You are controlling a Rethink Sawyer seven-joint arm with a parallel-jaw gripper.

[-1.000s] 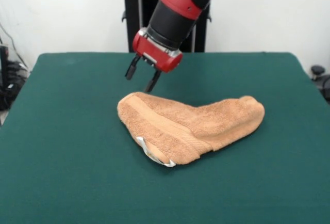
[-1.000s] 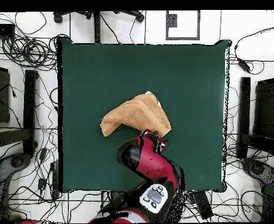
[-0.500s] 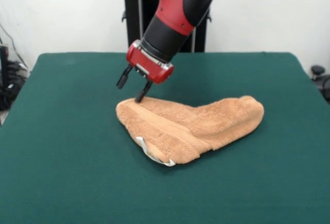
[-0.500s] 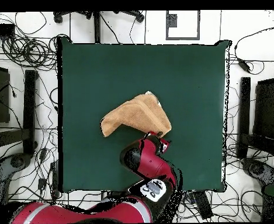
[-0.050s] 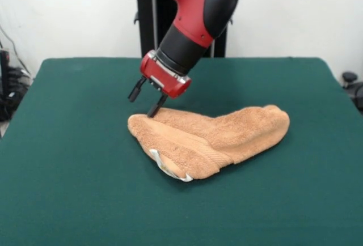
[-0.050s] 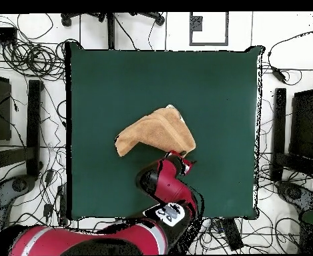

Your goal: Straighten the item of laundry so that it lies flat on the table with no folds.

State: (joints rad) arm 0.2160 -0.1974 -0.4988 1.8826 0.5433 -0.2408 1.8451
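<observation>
The orange-tan towel [image 5: 212,138] lay folded into a bent, boot-like shape at the center of the front view, a white tag [image 5: 160,164] curling out at its lower corner; from overhead it [image 6: 156,132] sat just below the middle of the green table [image 6: 119,80]. The gripper [image 5: 144,100] hung tilted over the towel's left end with its 2 dark fingers [image 5: 154,106] spread apart, 1 tip at the cloth's upper edge, the other clear of it above the felt [image 5: 68,144].
</observation>
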